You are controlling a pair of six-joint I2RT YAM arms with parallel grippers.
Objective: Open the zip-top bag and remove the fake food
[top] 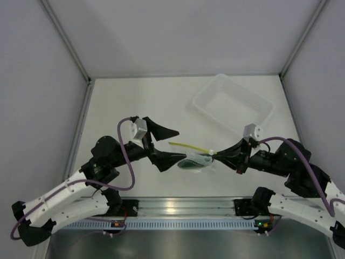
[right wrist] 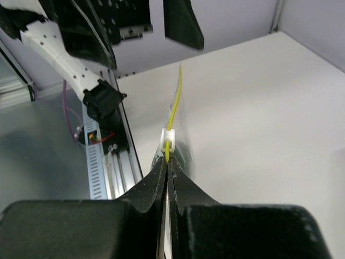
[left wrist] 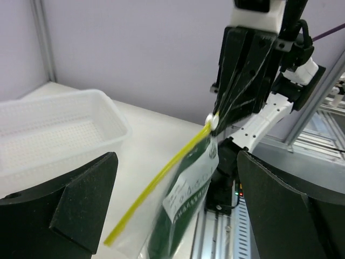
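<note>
The zip-top bag (top: pixel 198 158) hangs above the table, its yellow-green zip strip (top: pixel 188 145) stretched left from a white slider (top: pixel 212 152). The dark green fake food (top: pixel 190 164) lies inside the bag's lower part. My right gripper (top: pixel 222 155) is shut on the bag's edge just behind the slider (right wrist: pixel 169 136); its fingers (right wrist: pixel 159 175) are pressed together on the strip. My left gripper (top: pixel 166 144) is open, its jaws either side of the bag's free end without touching. In the left wrist view the bag (left wrist: pixel 183 199) with the strip (left wrist: pixel 156 186) and the fake food (left wrist: pixel 170 237) hangs between the fingers (left wrist: pixel 81 199).
A rigid clear rectangular bin (top: pixel 233 105) stands at the back right, also visible in the left wrist view (left wrist: pixel 54 135). A metal rail (top: pixel 178 208) runs along the near table edge between the arm bases. Grey walls enclose the table.
</note>
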